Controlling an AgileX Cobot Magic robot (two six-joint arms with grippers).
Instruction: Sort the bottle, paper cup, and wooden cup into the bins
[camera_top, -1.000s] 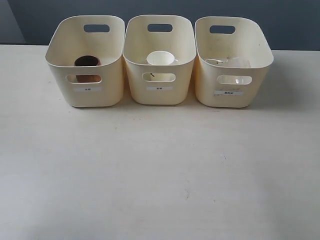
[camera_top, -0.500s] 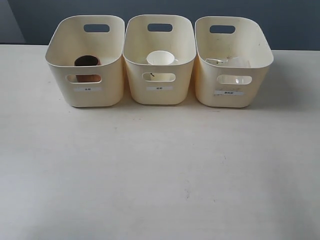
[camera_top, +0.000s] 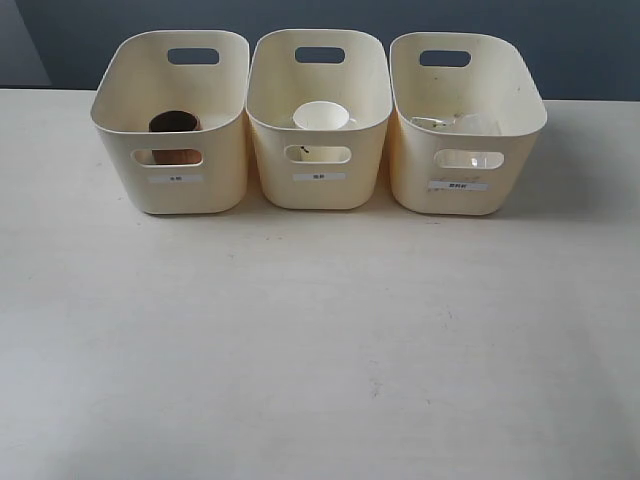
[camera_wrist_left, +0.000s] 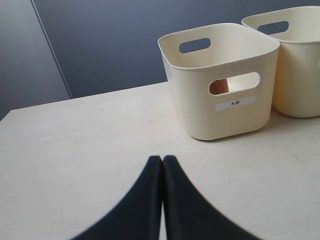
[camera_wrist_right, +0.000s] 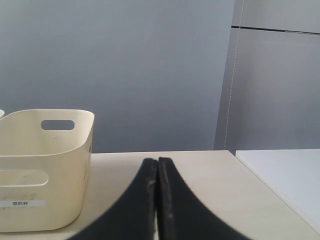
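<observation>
Inside separate bins (camera_top: 455, 205) sit wooden cup (camera_top: 175, 122), paper cup (camera_top: 320, 116), bottle (camera_top: 455, 124).

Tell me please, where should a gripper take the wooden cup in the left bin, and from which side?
Probably the rim, from straight above. The wooden cup stands upright with its open mouth up inside the left bin, whose high walls block any side approach. One finger inside the mouth and one outside should pinch the wall.

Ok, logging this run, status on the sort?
Left gripper shut, right gripper shut, both empty. Wooden cup, paper cup, bottle each binned. Nothing in the way.
</observation>
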